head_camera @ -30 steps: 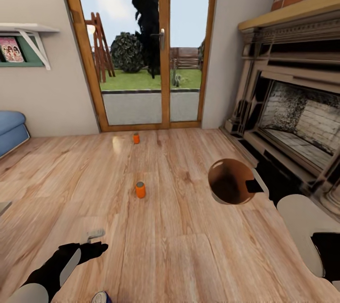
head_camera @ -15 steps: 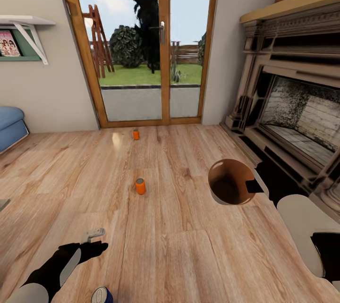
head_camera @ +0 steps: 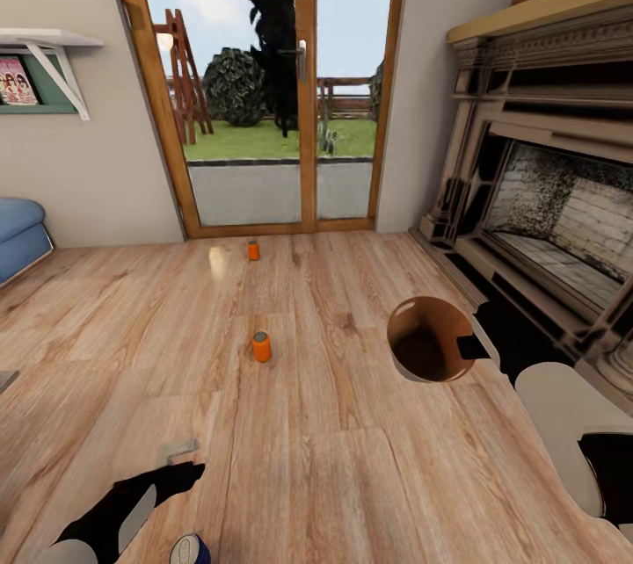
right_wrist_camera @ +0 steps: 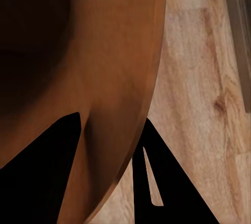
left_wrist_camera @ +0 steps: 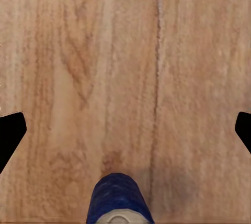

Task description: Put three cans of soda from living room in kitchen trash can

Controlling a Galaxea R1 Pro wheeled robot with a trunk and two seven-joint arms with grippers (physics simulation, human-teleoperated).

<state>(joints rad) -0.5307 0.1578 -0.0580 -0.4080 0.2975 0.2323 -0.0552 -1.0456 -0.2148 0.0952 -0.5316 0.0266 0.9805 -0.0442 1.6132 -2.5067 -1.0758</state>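
Now left gripper [left_wrist_camera: 125, 124] lower, wide open above blue can [left_wrist_camera: 119, 199]; right gripper [right_wrist_camera: 107, 169] clamps trash can [head_camera: 428, 338] rim.

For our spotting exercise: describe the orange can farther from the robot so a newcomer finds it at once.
Start at the wood-framed glass doors. On the plank floor just before their threshold stands a small orange soda can with a grey top. Its twin orange can stands mid-floor, much nearer the robot.

left arm [head_camera: 123, 507]: black, pale grey panel | right arm [head_camera: 563, 432]: rounded white shell, black joint

Left pincer [head_camera: 180, 448] dropped lower, nearer blue can [head_camera: 190, 550]
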